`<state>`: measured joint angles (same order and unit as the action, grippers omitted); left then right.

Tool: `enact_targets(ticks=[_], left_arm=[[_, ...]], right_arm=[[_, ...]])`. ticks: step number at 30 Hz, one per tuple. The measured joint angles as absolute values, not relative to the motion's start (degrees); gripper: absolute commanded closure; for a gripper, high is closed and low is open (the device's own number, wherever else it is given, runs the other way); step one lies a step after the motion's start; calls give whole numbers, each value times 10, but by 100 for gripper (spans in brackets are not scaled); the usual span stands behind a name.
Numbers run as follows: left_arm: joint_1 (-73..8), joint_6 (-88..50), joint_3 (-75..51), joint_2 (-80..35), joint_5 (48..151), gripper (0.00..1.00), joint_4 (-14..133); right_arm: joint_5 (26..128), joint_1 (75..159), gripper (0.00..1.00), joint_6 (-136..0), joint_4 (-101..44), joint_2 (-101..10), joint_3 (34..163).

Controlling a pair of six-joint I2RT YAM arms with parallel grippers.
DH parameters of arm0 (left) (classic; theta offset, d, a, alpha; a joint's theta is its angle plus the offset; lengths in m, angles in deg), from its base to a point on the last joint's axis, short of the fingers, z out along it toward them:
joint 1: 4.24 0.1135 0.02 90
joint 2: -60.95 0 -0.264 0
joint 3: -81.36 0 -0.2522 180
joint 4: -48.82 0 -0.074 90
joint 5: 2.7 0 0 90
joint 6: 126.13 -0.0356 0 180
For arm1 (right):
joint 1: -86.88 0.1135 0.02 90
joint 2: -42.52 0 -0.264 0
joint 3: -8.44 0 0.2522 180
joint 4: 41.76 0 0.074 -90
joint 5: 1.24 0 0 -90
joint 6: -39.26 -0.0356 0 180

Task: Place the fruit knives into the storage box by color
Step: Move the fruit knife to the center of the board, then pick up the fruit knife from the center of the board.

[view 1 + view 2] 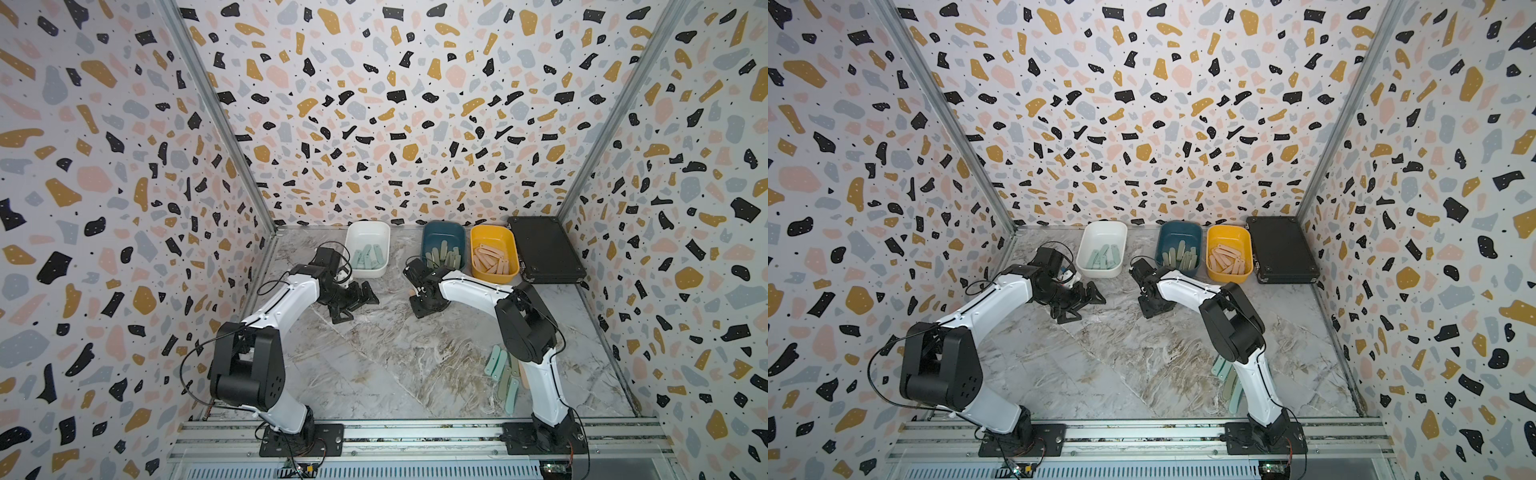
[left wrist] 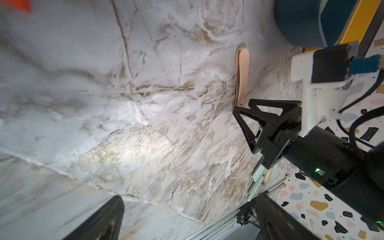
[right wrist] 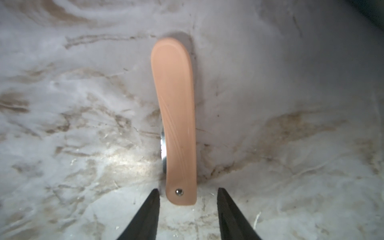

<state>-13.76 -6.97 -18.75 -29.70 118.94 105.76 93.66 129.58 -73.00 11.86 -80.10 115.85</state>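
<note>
A peach-pink fruit knife [image 3: 174, 116] lies flat on the marble table, also seen in the left wrist view [image 2: 242, 72]. My right gripper [image 3: 188, 190] is open, its two fingertips standing either side of the knife's riveted end without touching it. In a top view this gripper [image 1: 419, 291] sits low in front of the teal storage box [image 1: 442, 227]. My left gripper [image 1: 360, 308] hangs wide open and empty near the white box [image 1: 368, 272]. The white box holds mint-blue knives [image 1: 368, 257], the teal one green knives [image 1: 446, 255], and the yellow box [image 1: 494, 276] peach knives [image 1: 492, 257].
Several loose green and mint knives [image 1: 503, 374] lie beside the right arm's base, partly hidden by the arm. A flat black case [image 1: 544, 249] sits at the back right beside the yellow box. Patterned walls close in three sides.
</note>
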Motion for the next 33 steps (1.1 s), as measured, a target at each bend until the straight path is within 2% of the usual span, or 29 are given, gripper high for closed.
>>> enact_targets(ticks=[4,7,12,16,21,29,33], left_arm=[[-138,-71,-196,-296,1189,1,1052],[-138,-73,-205,-296,1189,1,1048],[-138,-73,-213,-296,1190,1,1041],[-138,-73,-215,-296,1190,1,1036],[-138,-74,-215,-296,1188,1,1031],[-145,-72,-223,-296,1184,1,1022],[-165,-70,-214,-304,1180,1,1024]], right_arm=[[934,1294,51,-727,121,-817,1183],[931,1291,56,-726,120,-835,1199],[923,1284,70,-722,118,-847,1218],[913,1281,77,-722,118,-848,1219],[905,1279,79,-724,120,-842,1215],[920,1274,81,-726,138,-719,1156],[927,1238,82,-725,142,-640,1140]])
